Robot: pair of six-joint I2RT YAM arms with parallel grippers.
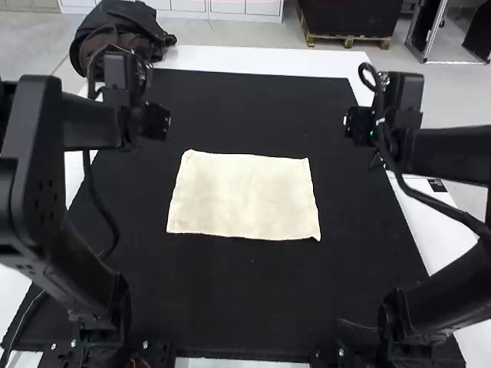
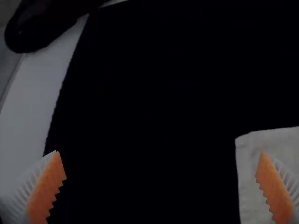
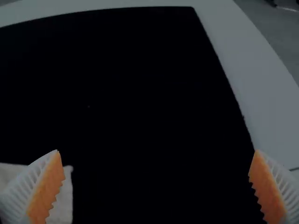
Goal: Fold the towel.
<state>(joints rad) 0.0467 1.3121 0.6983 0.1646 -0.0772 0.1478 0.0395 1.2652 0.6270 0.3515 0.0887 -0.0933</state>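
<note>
The towel lay lengthwise across the high view's centre, lower right of the nearer left gripper, its fingers spread like the right gripper's

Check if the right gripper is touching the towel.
Apart. The high view shows it: a strip of bare black mat lies between the towel and the right gripper.
</note>
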